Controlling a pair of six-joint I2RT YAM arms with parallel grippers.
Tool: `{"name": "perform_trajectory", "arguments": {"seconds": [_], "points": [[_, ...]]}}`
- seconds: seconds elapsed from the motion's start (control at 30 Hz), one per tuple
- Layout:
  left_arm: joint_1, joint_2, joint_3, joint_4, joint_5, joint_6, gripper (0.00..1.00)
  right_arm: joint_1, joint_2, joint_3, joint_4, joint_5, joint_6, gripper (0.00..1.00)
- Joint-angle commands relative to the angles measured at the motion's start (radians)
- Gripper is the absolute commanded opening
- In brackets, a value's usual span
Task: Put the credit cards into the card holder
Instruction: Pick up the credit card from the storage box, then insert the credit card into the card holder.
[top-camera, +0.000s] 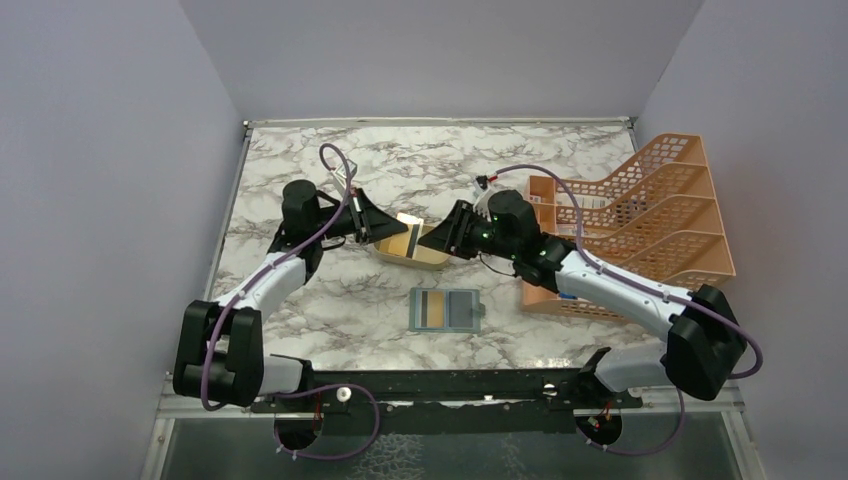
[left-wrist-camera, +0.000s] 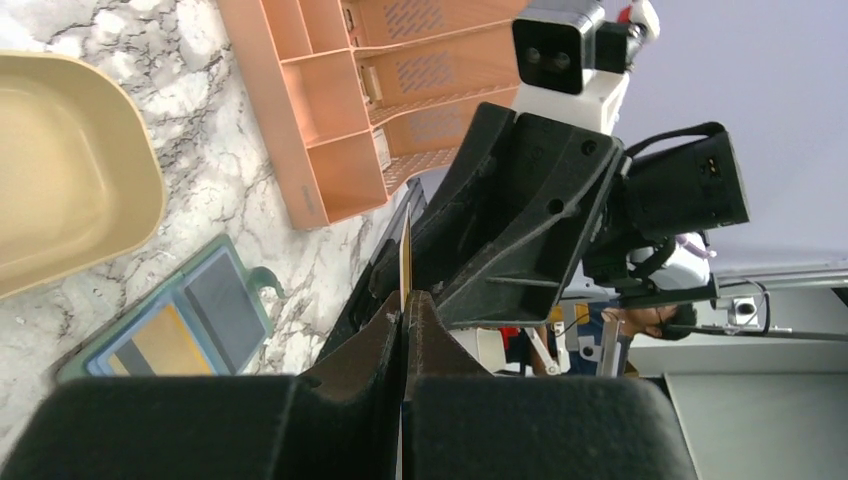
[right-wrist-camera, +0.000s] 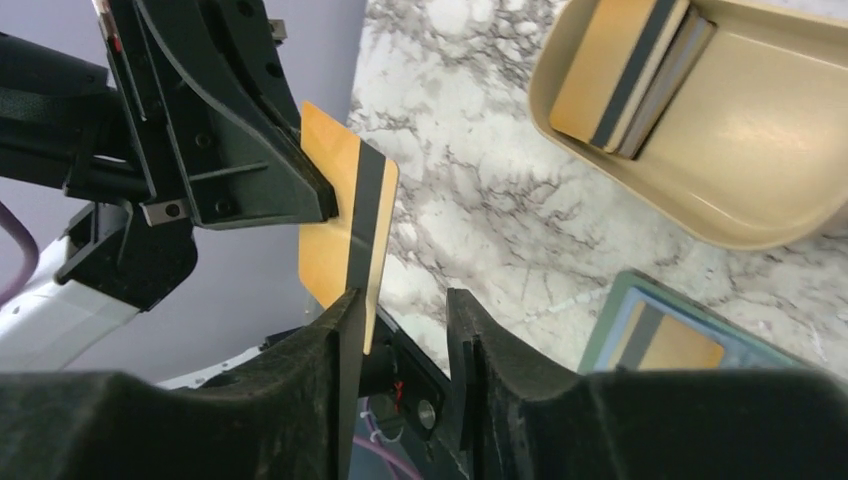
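Left gripper (left-wrist-camera: 405, 305): jaws together, clamped on a gold card (right-wrist-camera: 335, 230) with a dark stripe, held upright above the table. Right gripper (right-wrist-camera: 405, 310): jaws apart, with the card's lower edge against the inner face of one finger; nothing is gripped.

Surface: white marble-pattern table (top-camera: 330, 300), enclosed by plain grey walls (top-camera: 100, 150) on three sides.

Top view: both grippers meet nose to nose over the tan dish (top-camera: 425, 258), mid-table. The card holder (top-camera: 446, 310) lies open and flat nearer the arm bases, well apart from the dish, with one gold striped card already in a pocket.

Right wrist only: a stack of cards (right-wrist-camera: 620, 75) leans against the dish wall. Left wrist only: the held card is seen edge-on, a thin line running out from the closed fingertips.

Clearance: bare marble lies between the dish and the holder. The orange mesh file rack (top-camera: 650, 215) crowds the right side, its near corner under the right forearm. The left side of the table is open.
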Motion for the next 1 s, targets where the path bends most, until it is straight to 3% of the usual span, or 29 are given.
{"name": "perform_trajectory", "arguments": {"seconds": [0.0, 0.2, 0.47, 0.8, 0.97], "points": [[-0.002, 0.027, -0.012, 0.031, -0.031, 0.026, 0.0, 0.002, -0.051, 0.054, -0.183, 0.072, -0.085, 0.39], [-0.004, 0.054, -0.072, 0.029, -0.114, 0.002, 0.0, 0.003, -0.07, 0.065, -0.392, 0.144, -0.24, 0.41], [-0.043, 0.078, -0.133, 0.025, -0.196, 0.008, 0.0, 0.003, -0.088, 0.006, -0.482, 0.193, -0.296, 0.42], [-0.293, 0.046, -0.131, -0.131, -0.426, 0.07, 0.0, 0.005, -0.048, -0.034, -0.525, 0.213, -0.375, 0.49], [-0.347, -0.017, -0.118, -0.287, -0.584, 0.149, 0.0, 0.005, -0.006, -0.032, -0.567, 0.226, -0.408, 0.51]]}}
